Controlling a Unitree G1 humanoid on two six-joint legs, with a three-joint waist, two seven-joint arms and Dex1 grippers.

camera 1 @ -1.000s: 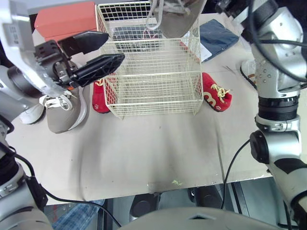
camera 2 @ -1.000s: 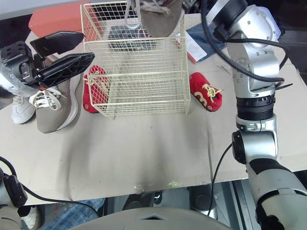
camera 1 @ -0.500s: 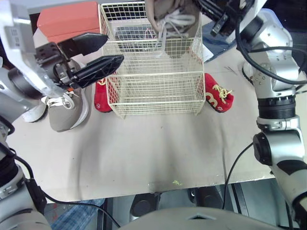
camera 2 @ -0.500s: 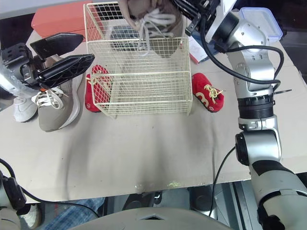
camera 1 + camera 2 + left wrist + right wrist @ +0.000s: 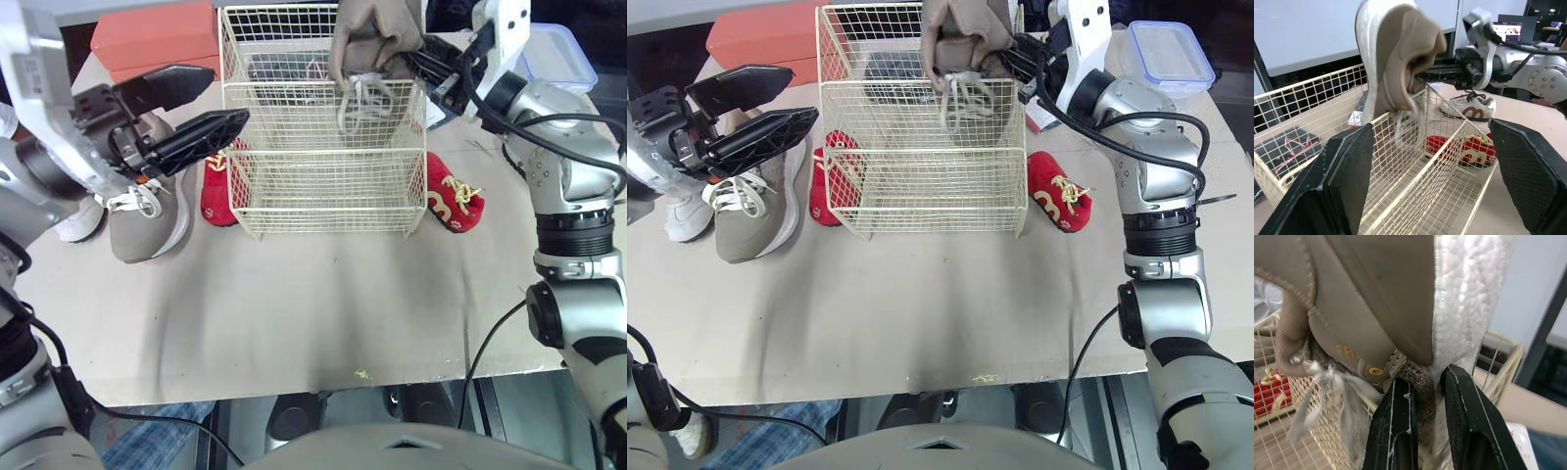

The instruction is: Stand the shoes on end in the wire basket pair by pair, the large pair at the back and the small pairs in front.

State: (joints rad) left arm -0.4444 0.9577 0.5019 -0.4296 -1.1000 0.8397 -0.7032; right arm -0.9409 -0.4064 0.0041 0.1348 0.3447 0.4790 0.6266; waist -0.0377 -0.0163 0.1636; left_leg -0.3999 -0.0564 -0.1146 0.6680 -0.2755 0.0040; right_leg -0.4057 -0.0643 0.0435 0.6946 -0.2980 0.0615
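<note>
Right gripper [image 5: 1426, 396]: it is clenched on the large taupe shoe [image 5: 965, 34]; a fold of the upper next to the white sole is pinched between the two black fingers.
Held shoe, from the jaws: it is carried straight ahead of the fingertips and rises above them, with the laces hung loose below the grip.
Long axis: it is held near upright, as is wanted for standing on end; which end is lowest cannot be told.
Wire basket [image 5: 323, 186]: its back section is found directly under the held shoe, and the laces are dangled inside the mesh there; the lower front section is left unfilled.
Left gripper [image 5: 803, 93]: it is spread wide and nothing is held; the basket's side wall is just past its fingertips.
Second taupe shoe [image 5: 147, 211]: it is laid flat on the table below the left jaws, so the left arm is judged nearer for it.
Small pairs: one red shoe [image 5: 216, 186] is set against the basket on the left gripper's side, another red shoe [image 5: 453, 196] on the right arm's side; both are outside the mesh.
Coming move: the right jaws are to be opened, and the held shoe let go in the back section.
Change over the last second: the held shoe has been brought down from well above the rim to rim level; the left jaws are kept spread as before.
</note>
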